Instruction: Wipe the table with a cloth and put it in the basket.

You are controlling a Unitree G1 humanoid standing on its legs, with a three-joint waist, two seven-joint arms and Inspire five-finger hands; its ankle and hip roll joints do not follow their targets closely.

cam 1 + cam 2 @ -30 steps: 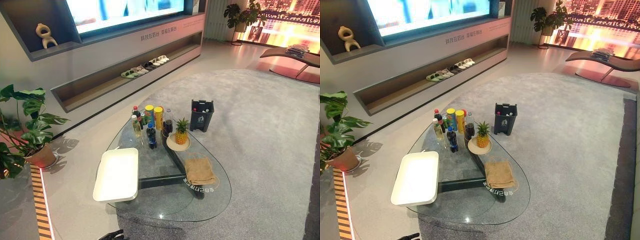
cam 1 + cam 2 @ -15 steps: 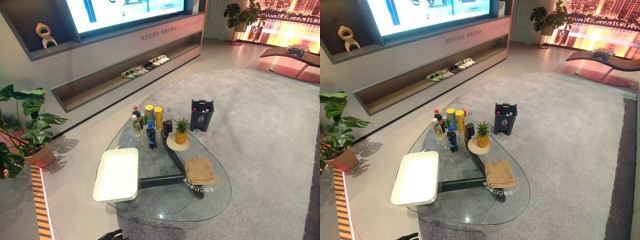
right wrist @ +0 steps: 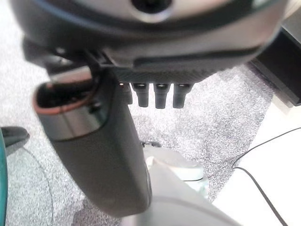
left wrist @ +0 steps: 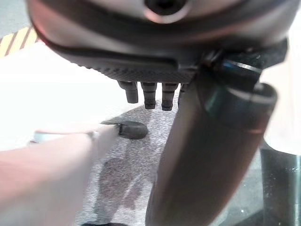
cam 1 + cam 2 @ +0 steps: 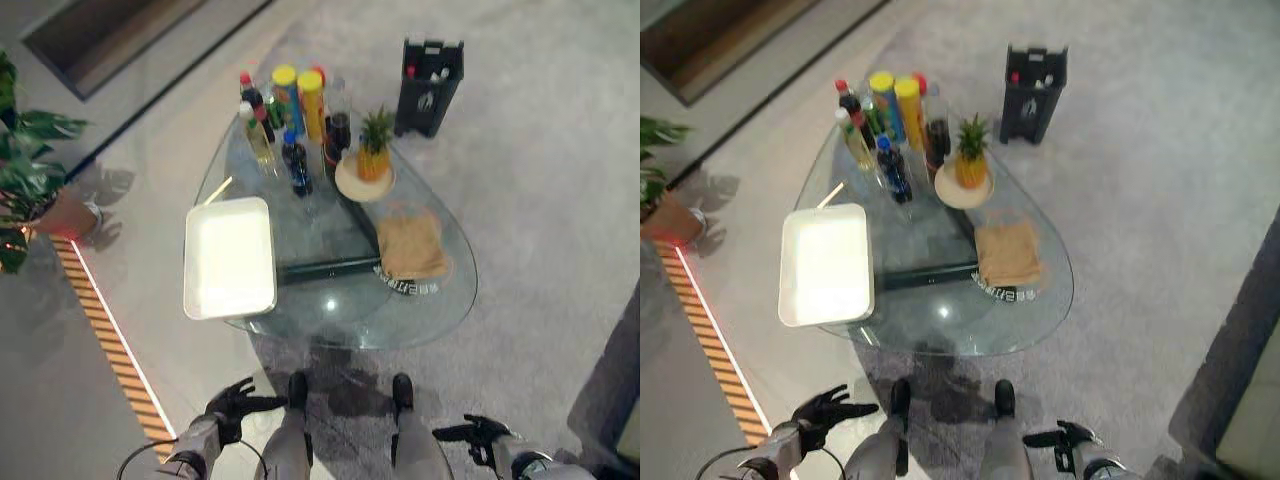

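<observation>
Looking down from the robot's head, a glass table (image 5: 300, 315) with a rounded triangular top stands on a grey carpet (image 5: 540, 180). Lying flat on the table's right part is the cloth (image 5: 410, 247), a tan, roughly square piece, touched by neither hand. On the table's left part sits a white rectangular tray-like basket (image 5: 229, 256) with a raised rim, well apart from the cloth, with a dark table frame (image 5: 325, 268) showing through the glass between them.

At the far end of the table stands a cluster of bottles (image 5: 292, 160) and two yellow-lidded cans (image 5: 298, 98), and just beside them a small pineapple (image 5: 375, 150) on a round plate (image 5: 362, 182). Beyond the table, on the carpet, stands a dark bin (image 5: 430, 85). A potted plant (image 5: 30, 180) stands at the left, on the pale floor.

Both hands hang low at the near edge of the view, off the table and well short of the cloth. The left hand (image 5: 232, 404) is at lower left, its fingers spread and relaxed, holding nothing. The right hand (image 5: 478, 434) is at lower right, likewise with loose, uncurled fingers and nothing in it. In each wrist view the fingers point down toward the carpet.
</observation>
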